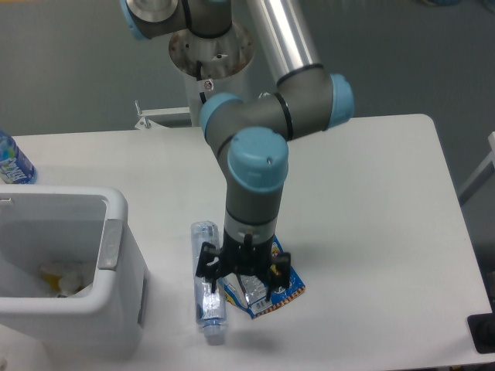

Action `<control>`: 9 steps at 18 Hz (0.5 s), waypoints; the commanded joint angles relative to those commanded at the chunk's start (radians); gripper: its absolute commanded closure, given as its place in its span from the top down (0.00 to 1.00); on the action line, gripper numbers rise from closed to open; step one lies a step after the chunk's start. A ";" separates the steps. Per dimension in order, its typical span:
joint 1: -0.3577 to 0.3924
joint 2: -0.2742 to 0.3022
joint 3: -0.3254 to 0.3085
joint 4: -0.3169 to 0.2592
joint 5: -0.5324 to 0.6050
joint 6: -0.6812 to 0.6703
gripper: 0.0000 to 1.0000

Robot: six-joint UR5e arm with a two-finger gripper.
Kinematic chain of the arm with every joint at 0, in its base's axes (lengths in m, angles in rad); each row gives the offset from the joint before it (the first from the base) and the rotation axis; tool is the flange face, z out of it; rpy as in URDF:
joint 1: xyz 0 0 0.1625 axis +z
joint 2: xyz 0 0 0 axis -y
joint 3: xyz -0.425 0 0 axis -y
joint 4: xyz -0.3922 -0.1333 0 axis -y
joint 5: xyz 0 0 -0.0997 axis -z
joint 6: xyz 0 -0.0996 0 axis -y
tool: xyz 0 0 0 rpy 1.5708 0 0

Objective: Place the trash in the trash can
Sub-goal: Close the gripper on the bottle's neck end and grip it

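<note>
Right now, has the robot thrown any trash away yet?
Not yet. The crushed bottle and the blue wrapper both lie on the table. The gripper hangs over the wrapper, jaws open. Both pieces must go into the white trash can.

Hand [244, 272] w/ fingers spread, down over blue snack wrapper [285, 291] on white tabletop [371, 201]; crushed clear bottle [207, 297] lies just beside it on wrapper's left. White trash can [116, 255] at left edge, blue-label bottle [11, 161] behind it
</note>
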 joint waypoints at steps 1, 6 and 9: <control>-0.003 -0.017 0.003 0.002 0.000 -0.017 1.00; -0.029 -0.074 0.014 0.009 0.003 -0.042 1.00; -0.049 -0.103 0.034 0.011 0.024 -0.072 1.00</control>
